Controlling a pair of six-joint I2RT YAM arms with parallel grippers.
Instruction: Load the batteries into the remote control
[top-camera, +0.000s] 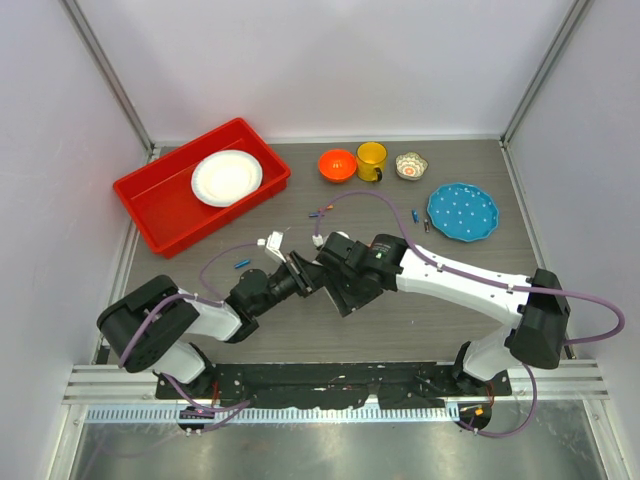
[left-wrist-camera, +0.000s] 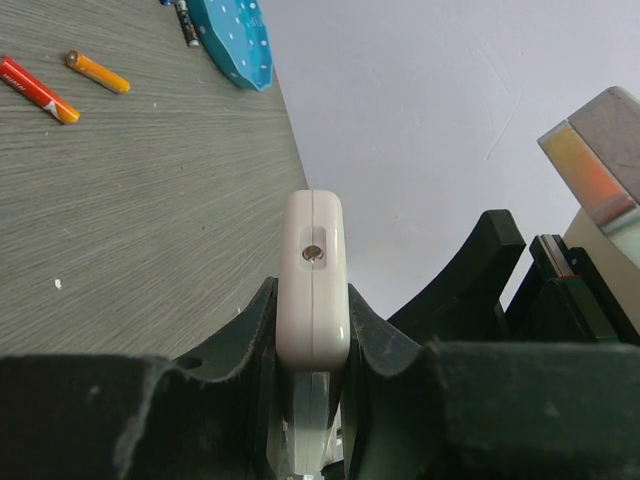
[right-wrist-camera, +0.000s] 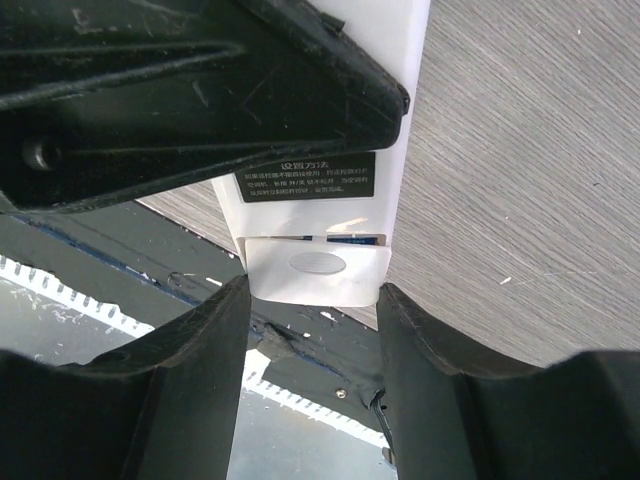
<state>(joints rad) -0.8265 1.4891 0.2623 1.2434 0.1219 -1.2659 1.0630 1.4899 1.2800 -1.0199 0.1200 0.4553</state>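
Left hand (left-wrist-camera: 313, 322) around remote control (left-wrist-camera: 313, 265)

Pale lilac-white walls (top-camera: 330, 60) closing three sides, slim metal corner posts (top-camera: 108, 75) at the back, grey wood-grain desk (top-camera: 420, 320) spread between them, ribbed aluminium rail (top-camera: 590, 382) along its near edge, brushed steel panel (top-camera: 330, 450) below, soft even light.

Batteries (top-camera: 320, 212) lie on the table (top-camera: 400, 330) between tray (top-camera: 160, 210) and dish (top-camera: 462, 211).

The grey table (top-camera: 420, 325) carries a red tray (top-camera: 160, 210), orange bowl (top-camera: 337, 165), yellow mug (top-camera: 371, 160), small bowl (top-camera: 411, 166), blue plate (top-camera: 462, 212) and scattered batteries (top-camera: 241, 264).
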